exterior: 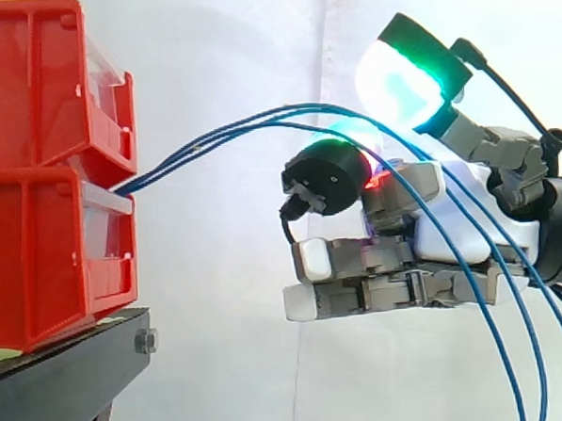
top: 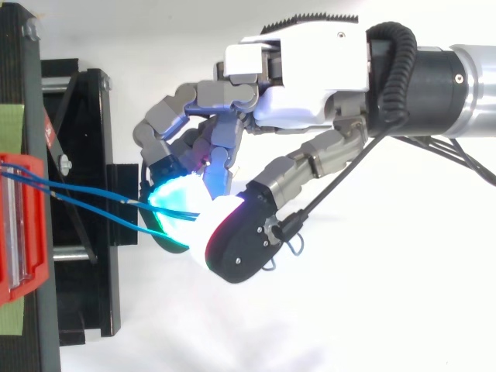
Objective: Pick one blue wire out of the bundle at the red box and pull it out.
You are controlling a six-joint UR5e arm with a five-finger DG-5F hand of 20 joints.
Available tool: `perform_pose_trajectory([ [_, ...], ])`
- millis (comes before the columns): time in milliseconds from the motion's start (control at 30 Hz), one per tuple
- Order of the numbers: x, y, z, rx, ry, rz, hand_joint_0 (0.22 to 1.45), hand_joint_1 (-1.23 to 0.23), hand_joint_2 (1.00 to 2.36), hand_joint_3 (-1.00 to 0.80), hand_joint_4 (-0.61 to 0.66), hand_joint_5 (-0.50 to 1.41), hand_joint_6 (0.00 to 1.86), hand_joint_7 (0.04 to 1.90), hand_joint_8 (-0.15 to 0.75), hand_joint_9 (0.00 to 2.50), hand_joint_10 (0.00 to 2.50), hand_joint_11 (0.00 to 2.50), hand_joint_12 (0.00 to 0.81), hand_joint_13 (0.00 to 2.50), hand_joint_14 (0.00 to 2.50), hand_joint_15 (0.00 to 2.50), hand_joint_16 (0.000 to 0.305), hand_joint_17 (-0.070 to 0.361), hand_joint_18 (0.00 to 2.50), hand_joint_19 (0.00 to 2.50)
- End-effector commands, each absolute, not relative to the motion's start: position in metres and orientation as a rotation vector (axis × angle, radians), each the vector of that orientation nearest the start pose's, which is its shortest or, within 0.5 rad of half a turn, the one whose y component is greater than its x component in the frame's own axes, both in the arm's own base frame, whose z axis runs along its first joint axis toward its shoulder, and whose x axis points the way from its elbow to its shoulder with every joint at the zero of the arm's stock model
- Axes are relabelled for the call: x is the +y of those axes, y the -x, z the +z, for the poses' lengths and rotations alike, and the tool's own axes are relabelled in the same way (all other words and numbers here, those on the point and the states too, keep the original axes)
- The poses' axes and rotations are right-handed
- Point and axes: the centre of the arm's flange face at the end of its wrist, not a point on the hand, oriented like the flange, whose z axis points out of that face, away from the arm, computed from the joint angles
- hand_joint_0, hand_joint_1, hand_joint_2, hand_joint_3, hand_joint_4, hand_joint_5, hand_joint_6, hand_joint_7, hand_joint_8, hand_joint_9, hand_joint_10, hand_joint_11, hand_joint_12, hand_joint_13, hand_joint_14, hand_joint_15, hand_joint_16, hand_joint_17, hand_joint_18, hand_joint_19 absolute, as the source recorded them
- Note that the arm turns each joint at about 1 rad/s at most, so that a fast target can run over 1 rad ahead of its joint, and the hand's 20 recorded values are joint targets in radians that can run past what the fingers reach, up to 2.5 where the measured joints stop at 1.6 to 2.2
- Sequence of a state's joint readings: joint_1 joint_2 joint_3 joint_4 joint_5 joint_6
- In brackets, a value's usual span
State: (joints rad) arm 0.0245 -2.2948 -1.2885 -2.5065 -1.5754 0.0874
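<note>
My work sits on a black stand with a bolt at its front corner. Two red bins are stacked on it: the lower bin rests directly on the stand's top and the upper bin sits on that one. From above I see green strips, tape I think, on the stand beside the bins.

Hand: the palm shell was glossy white plastic with small dark screws and a black saw-toothed strip along one edge. Pads were thick and rounded, black-backed with tiny screw heads, and glowed green, white, cyan and a touch of red. Wrist was a matte black cylinder. The arm behind it was brushed silver.
</note>
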Motion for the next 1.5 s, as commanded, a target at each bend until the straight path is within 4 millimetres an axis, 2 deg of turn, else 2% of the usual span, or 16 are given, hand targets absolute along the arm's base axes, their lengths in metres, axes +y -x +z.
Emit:
perform_pose_trajectory([
  [0,-0.1143,-0.7560,0.2345,1.049,-1.111,1.386,0.55,-0.81,1.00,-0.49,0.21,-0.10,0.82,1.33,0.239,1.23,0.03,0.93,0.370,0.69,0.02,0.54,0.058,0.131,0.40,0.47],
  [133,-0.1143,-0.7560,0.2345,1.049,-1.111,1.386,0.57,-0.82,1.00,-0.47,0.20,-0.10,0.82,1.33,0.238,1.23,0.03,0.93,0.365,0.68,0.02,0.53,0.057,0.129,0.40,0.46],
  [333,-0.1143,-0.7560,0.2345,1.049,-1.111,1.386,0.60,-0.85,1.02,-0.29,0.17,-0.11,0.83,1.41,0.242,1.21,0.03,0.94,0.364,0.68,0.02,0.53,0.056,0.127,0.40,0.46],
  [367,-0.1143,-0.7560,0.2345,1.049,-1.111,1.386,0.59,-0.85,1.02,-0.29,0.16,-0.11,0.83,1.40,0.239,1.21,0.03,0.94,0.364,0.68,0.02,0.53,0.056,0.127,0.40,0.46],
  [433,-0.1143,-0.7560,0.2345,1.049,-1.111,1.386,0.56,-0.74,1.02,-0.27,0.16,-0.11,0.84,1.31,0.234,1.21,0.03,0.89,0.368,0.67,0.02,0.53,0.058,0.130,0.39,0.48],
  [533,-0.1143,-0.7560,0.2345,1.049,-1.111,1.386,0.56,-0.68,1.02,-0.27,0.16,-0.09,0.79,1.30,0.230,1.21,0.03,0.83,0.368,0.66,0.02,0.52,0.058,0.131,0.38,0.49],
  [833,-0.1143,-0.7561,0.2347,1.048,-1.110,1.387,0.57,-0.63,1.02,-0.19,0.17,-0.06,0.70,1.30,0.232,1.22,0.03,0.83,0.381,0.68,0.02,0.51,0.061,0.136,0.39,0.48],
  [933,-0.1143,-0.7561,0.2347,1.049,-1.109,1.386,0.58,-0.63,1.02,-0.15,0.18,-0.05,0.65,1.37,0.235,1.22,0.03,0.83,0.386,0.68,0.02,0.51,0.061,0.138,0.40,0.47],
  [1300,-0.1143,-0.7561,0.2347,1.048,-1.110,1.387,0.58,-0.70,1.02,-0.15,0.25,-0.05,0.60,1.46,0.239,1.19,0.03,0.86,0.380,0.65,0.02,0.52,0.059,0.134,0.38,0.46],
  [1467,-0.1143,-0.7562,0.2348,1.047,-1.109,1.388,0.58,-0.64,1.02,-0.22,0.25,-0.06,0.65,1.44,0.226,1.21,0.03,0.86,0.367,0.65,0.02,0.52,0.057,0.129,0.37,0.48],
])
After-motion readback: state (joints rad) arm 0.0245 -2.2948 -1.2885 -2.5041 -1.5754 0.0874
